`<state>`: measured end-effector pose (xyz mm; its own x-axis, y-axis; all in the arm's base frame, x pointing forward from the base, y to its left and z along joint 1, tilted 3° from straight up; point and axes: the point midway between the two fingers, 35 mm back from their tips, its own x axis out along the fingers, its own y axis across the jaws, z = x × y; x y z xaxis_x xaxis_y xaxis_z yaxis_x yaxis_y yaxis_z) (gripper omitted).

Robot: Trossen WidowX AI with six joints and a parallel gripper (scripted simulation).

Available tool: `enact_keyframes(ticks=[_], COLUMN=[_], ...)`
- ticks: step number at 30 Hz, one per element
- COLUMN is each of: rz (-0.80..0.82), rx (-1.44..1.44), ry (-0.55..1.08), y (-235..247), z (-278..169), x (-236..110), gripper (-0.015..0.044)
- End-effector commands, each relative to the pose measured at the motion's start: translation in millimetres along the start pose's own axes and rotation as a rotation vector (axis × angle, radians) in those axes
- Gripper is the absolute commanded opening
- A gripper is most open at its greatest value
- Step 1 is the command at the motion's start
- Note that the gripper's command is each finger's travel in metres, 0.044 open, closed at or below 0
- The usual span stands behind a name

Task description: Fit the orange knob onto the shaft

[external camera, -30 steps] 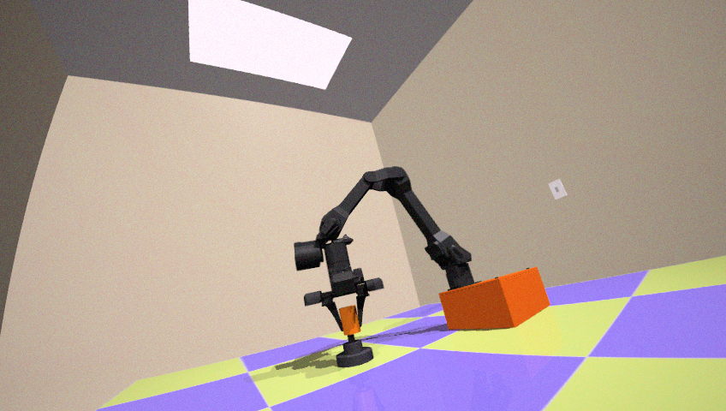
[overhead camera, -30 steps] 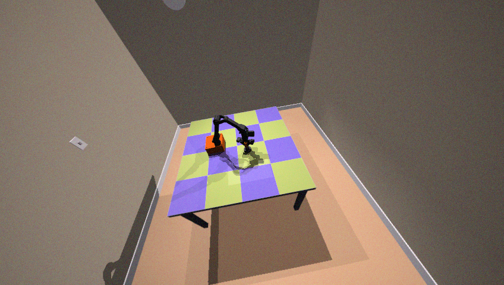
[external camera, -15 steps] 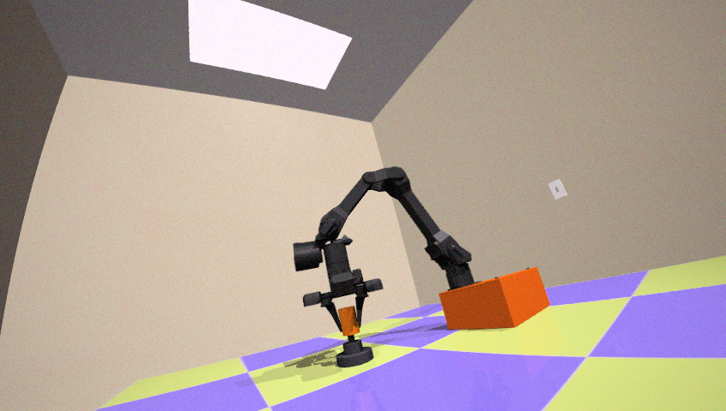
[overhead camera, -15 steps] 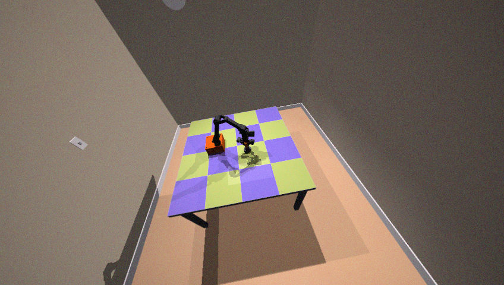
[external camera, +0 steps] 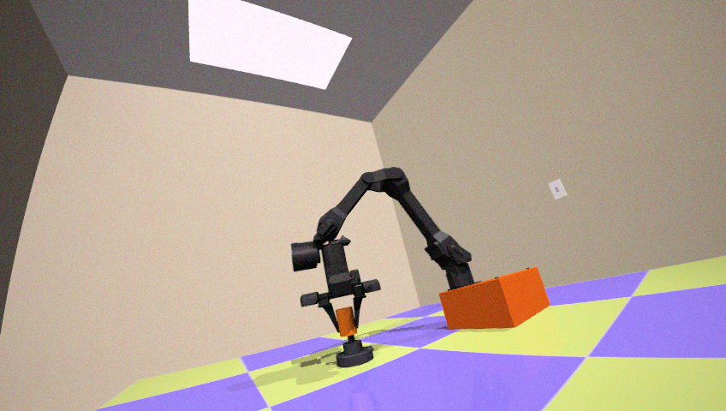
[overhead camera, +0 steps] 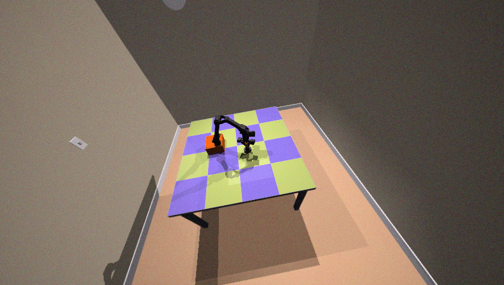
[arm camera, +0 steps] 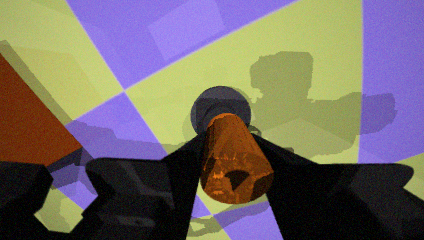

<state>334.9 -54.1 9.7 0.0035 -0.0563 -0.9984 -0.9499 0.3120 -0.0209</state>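
My gripper [external camera: 347, 319] [arm camera: 226, 136] [overhead camera: 246, 143] is shut on the orange knob [external camera: 347, 320] [arm camera: 232, 155] and holds it upright. The knob hangs straight over the dark round pedestal [external camera: 354, 354] [arm camera: 220, 104] [overhead camera: 246, 150], which stands on a yellow-green square of the checkered table. In the exterior view the knob's lower end is just above the short dark shaft [external camera: 351, 339] on the pedestal, with the knob still well above the pedestal's base. In the wrist view the knob hides the shaft, and only the pedestal's far rim shows behind it.
The arm rises from an orange base box [external camera: 493, 302] [overhead camera: 214, 144] [arm camera: 27, 125], behind and to one side of the pedestal. The table top [overhead camera: 226, 190] is a purple and yellow-green checkerboard. Its dark legs drop to the floor.
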Motion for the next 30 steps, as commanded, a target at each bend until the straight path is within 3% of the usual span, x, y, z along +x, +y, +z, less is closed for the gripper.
enact_keyframes(ticks=[1,12,30], rz=[-0.005,-0.005,-0.005], rx=[-0.004,-0.214,-0.214], ry=[0.002,0.002,0.002], y=[-2.1,0.7,3.9], z=[-0.1,-0.5,-0.8], x=[-2.9,-4.6,0.6], gripper=[0.0,0.0,0.0])
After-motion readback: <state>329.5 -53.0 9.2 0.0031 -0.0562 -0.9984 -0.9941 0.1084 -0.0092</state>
